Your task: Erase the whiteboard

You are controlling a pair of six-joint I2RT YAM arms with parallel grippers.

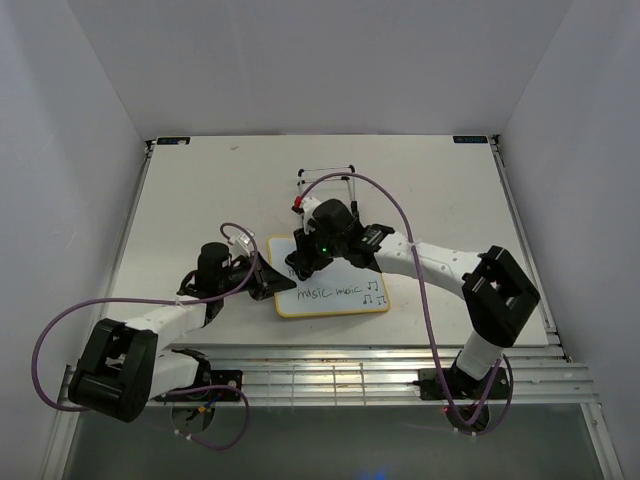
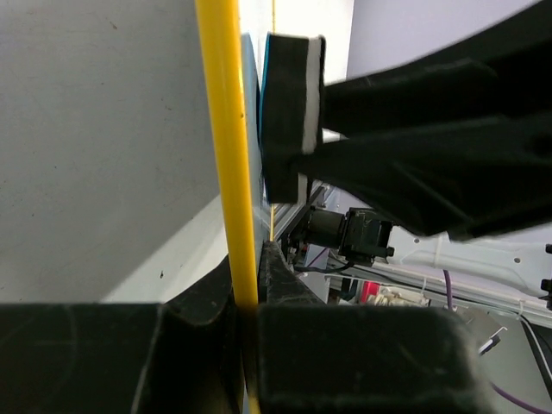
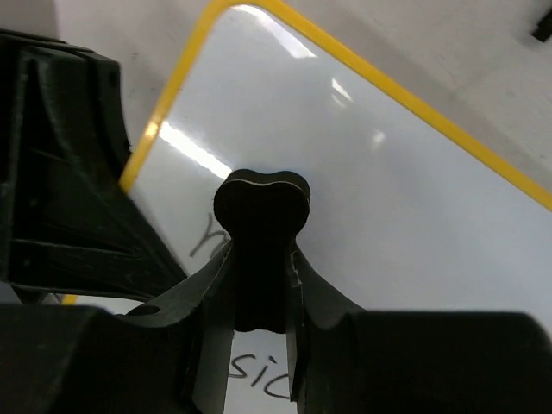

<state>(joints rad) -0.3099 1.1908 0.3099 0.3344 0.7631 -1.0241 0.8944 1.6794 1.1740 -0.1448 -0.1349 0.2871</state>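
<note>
Yellow-framed, the whiteboard [image 1: 335,300] is held up above the pale surface [image 1: 200,190] near its middle, just in front of a thin wire stand [image 1: 325,178]. The left pincer [image 1: 268,280] is clamped on the board's left edge, with the frame running between its fingers. The right pincer [image 3: 259,285] grips a black bone-shaped eraser [image 3: 261,207], held at the board's upper left part. Black "music" words and notes run along the lower half; the board beyond the eraser is blank.

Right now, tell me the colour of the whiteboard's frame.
The frame is yellow; the right wrist view shows it best.
</note>
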